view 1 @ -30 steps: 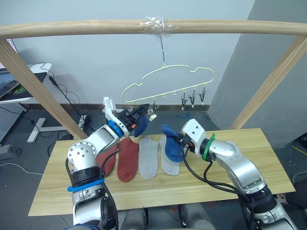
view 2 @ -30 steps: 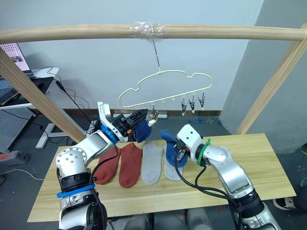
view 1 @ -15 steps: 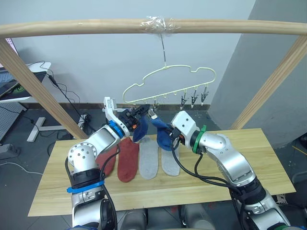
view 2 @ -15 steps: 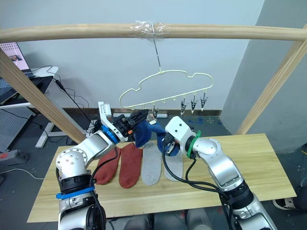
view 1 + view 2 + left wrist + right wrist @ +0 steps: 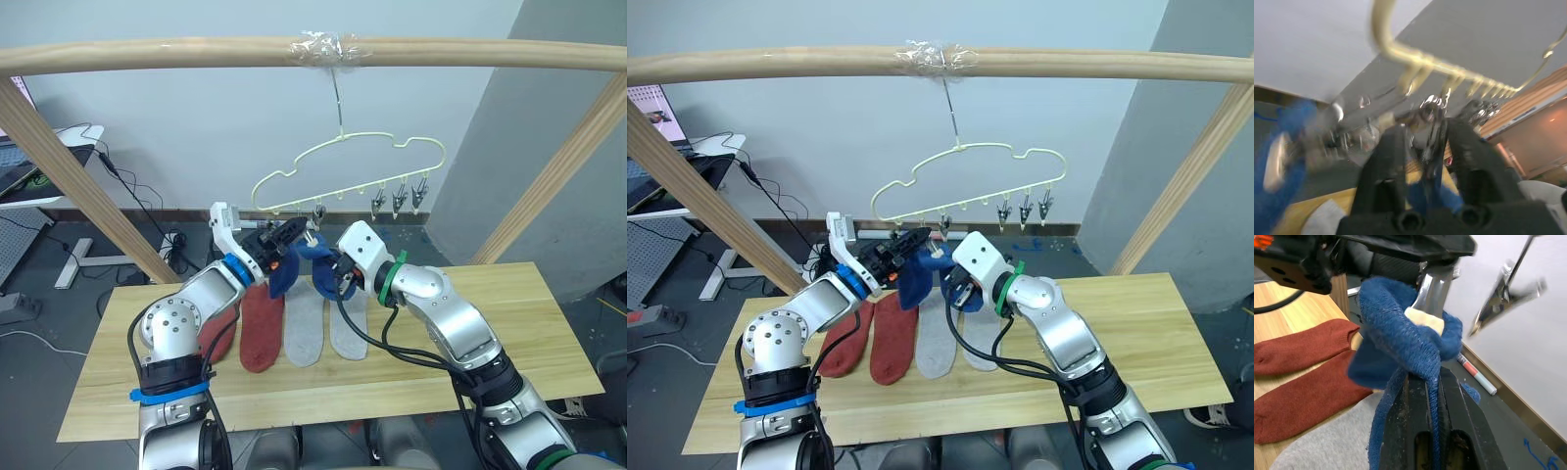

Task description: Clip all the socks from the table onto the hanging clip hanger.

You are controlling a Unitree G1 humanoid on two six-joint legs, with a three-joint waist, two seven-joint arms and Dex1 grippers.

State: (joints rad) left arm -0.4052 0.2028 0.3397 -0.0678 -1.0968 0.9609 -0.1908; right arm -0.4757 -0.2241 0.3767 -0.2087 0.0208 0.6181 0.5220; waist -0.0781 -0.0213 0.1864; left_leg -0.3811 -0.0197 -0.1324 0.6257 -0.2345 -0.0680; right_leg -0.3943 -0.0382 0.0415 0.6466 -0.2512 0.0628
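The pale yellow-green clip hanger hangs from the pole. My left gripper is partly open around one of its metal clips. My right gripper is shut on a blue sock and holds its edge up against that clip. Another blue sock dangles just below the left gripper; what holds it is hidden. On the table lie two rust-red socks and two light grey socks, side by side under both arms.
Three free dark clips hang at the hanger's right end. A thick wooden pole frame spans overhead, with slanted posts at the left and right. A desk with cables stands behind at the left.
My right gripper has carried its blue sock up and to the left, from above the grey socks to the clip held by my left gripper. The left gripper has stayed nearly still.
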